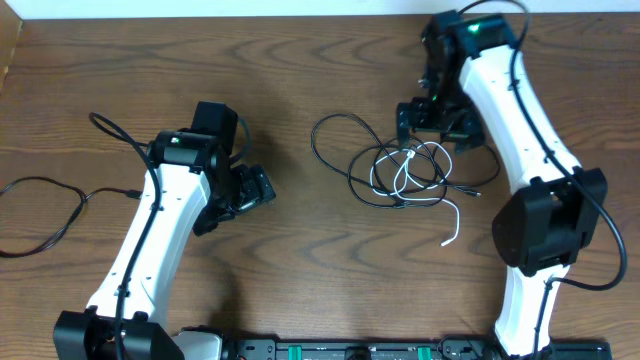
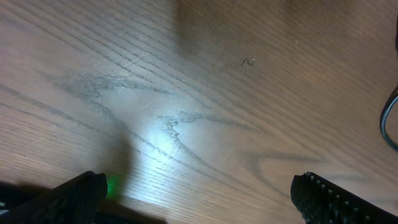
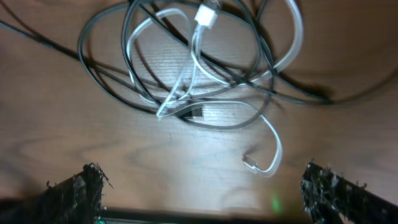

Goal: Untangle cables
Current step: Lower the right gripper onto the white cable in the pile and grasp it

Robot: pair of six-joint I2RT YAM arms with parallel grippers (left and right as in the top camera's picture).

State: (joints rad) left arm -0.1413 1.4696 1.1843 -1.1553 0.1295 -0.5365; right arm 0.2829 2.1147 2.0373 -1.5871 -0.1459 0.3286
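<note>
A white cable and a black cable lie looped through each other at the table's centre right. In the right wrist view the white cable crosses the black cable several times, and its free plug end curls toward me. My right gripper hangs open just behind the tangle; in its wrist view the right gripper holds nothing. My left gripper stands open over bare wood, well left of the cables. Nothing sits in the left gripper; a bit of black cable shows at the right edge.
The white cable's loose tail trails toward the front. A separate thin black lead runs across the wood at far left to the left arm. The table's back edge is behind both arms.
</note>
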